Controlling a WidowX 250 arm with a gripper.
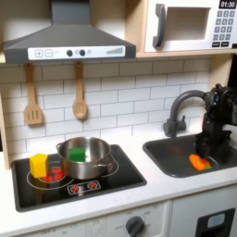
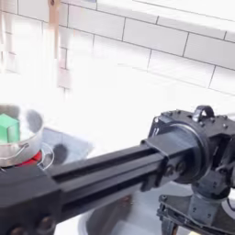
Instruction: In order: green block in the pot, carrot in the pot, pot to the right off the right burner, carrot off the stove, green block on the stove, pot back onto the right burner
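Observation:
The shiny pot stands on the right burner of the black stove, and the green block lies inside it. In the second exterior view, the pot with the green block sits at the left edge. The orange carrot lies on the floor of the dark grey sink. My gripper hangs over the sink just above and right of the carrot, apart from it. Its dark fingers blend into the basin, so their spacing is unclear.
A yellow block rests on the stove's left burner beside the pot. The arched faucet rises at the sink's back. My arm crosses the second exterior view's foreground. Wooden utensils hang on the tiled wall.

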